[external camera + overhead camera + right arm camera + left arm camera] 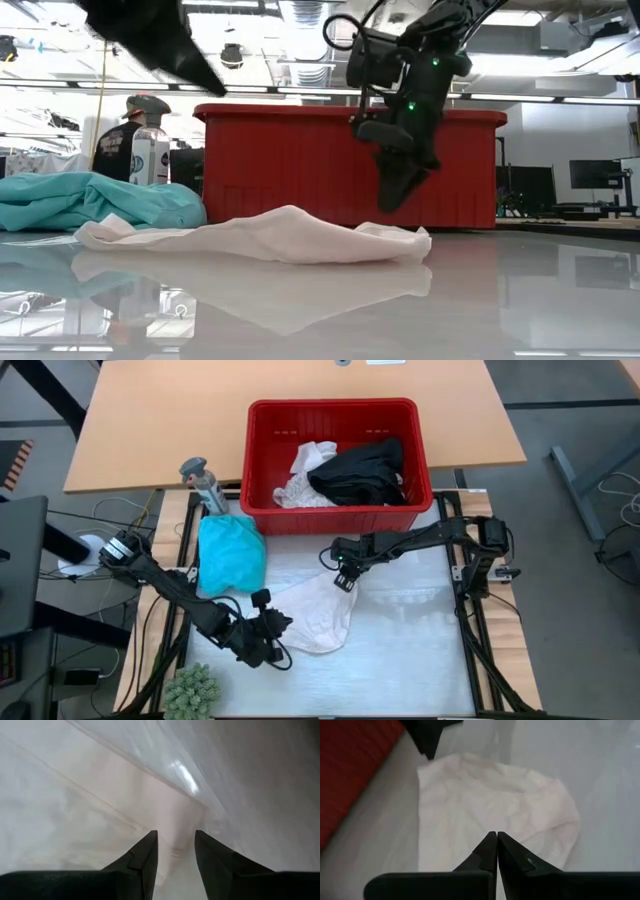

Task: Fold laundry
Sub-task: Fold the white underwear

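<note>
A cream white garment (320, 615) (270, 240) lies crumpled flat on the white table top. A teal garment (232, 555) (90, 200) is heaped to its left, by the basket. More white cloth (310, 470) and a black garment (360, 470) lie inside the red basket (340, 520). My left gripper (280, 628) (496, 840) is shut and hovers over the white garment's (485, 795) near left part. My right gripper (343, 582) (392, 200) (175, 845) is open, points down and hangs just above the garment's far right corner.
The red basket (300, 160) stands along the table's far edge. A spray bottle (205, 485) stands at the basket's left corner. A green fuzzy plant (190, 688) sits at the near left corner. Bare white table (420, 650) stretches to the garment's right and near side.
</note>
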